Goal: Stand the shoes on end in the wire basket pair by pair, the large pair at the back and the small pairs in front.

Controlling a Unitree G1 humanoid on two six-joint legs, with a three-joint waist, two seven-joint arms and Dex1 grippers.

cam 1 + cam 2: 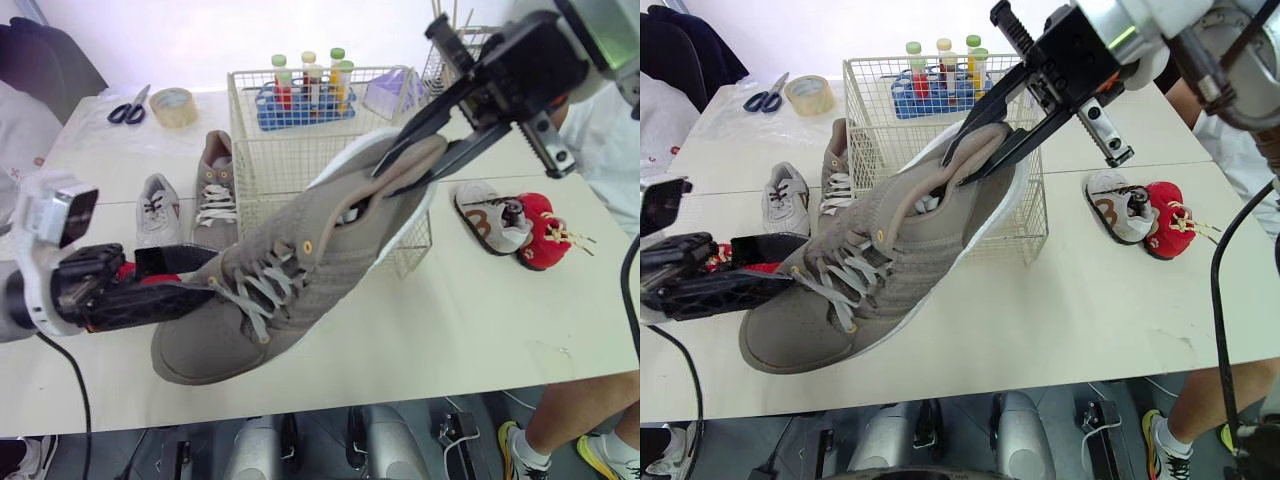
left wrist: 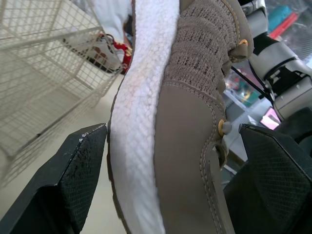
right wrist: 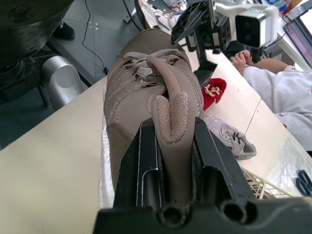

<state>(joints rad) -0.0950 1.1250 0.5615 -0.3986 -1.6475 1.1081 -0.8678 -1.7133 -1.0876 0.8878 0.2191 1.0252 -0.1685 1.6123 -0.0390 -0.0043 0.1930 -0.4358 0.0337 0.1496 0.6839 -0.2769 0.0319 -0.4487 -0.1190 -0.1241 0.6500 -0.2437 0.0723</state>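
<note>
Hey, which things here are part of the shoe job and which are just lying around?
Job: large taupe shoe held by the right gripper, matching taupe shoe beside the wire basket, small grey shoe, white-and-brown shoe, red shoe.
Lying about: scissors, tape roll, blue rack of bottles.

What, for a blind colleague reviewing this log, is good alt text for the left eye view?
The right gripper pinches the heel of a large taupe shoe, tilted in front of the wire basket; the open left gripper straddles its forefoot.
</note>
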